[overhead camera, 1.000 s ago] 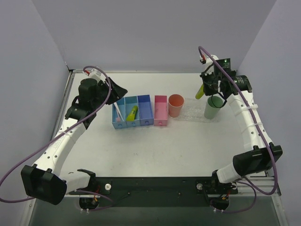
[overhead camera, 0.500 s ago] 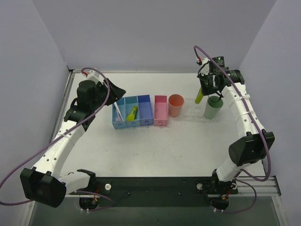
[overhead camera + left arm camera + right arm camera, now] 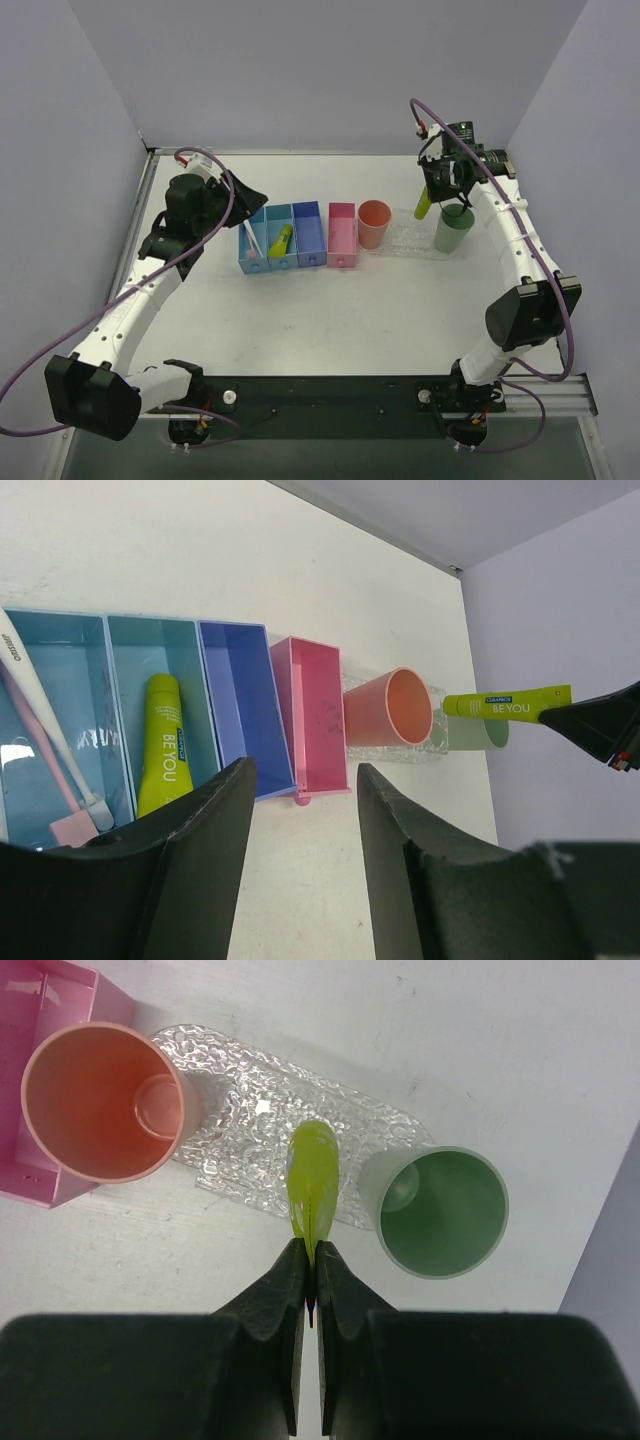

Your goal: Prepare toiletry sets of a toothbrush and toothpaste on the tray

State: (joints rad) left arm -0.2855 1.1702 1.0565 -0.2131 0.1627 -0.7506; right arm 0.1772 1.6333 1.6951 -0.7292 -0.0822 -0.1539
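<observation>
Spreading under everything is the white bench (image 3: 330,310), with both arms reaching toward its far half. Next in size is the row of three blue bins (image 3: 283,238), joined side by side, and a pink box (image 3: 342,235) sits just beside the rightmost bin. To the right of that lies the clear, bumpy tray (image 3: 250,1110), flat on the bench, with an orange cup (image 3: 100,1100) at its left end and a green cup (image 3: 435,1210) at its right end, both upright. The left gripper (image 3: 303,780) hovers over the bins with its fingers half open and nothing between them. The right gripper (image 3: 310,1260) is pinched narrow on the flat end of the held toothpaste (image 3: 313,1180), which hangs nearly upright over the tray, between the two cups and nearer the green one. A second toothpaste (image 3: 163,740) lies in the middle blue bin. Two toothbrushes lean slantwise in the leftmost bin.
</observation>
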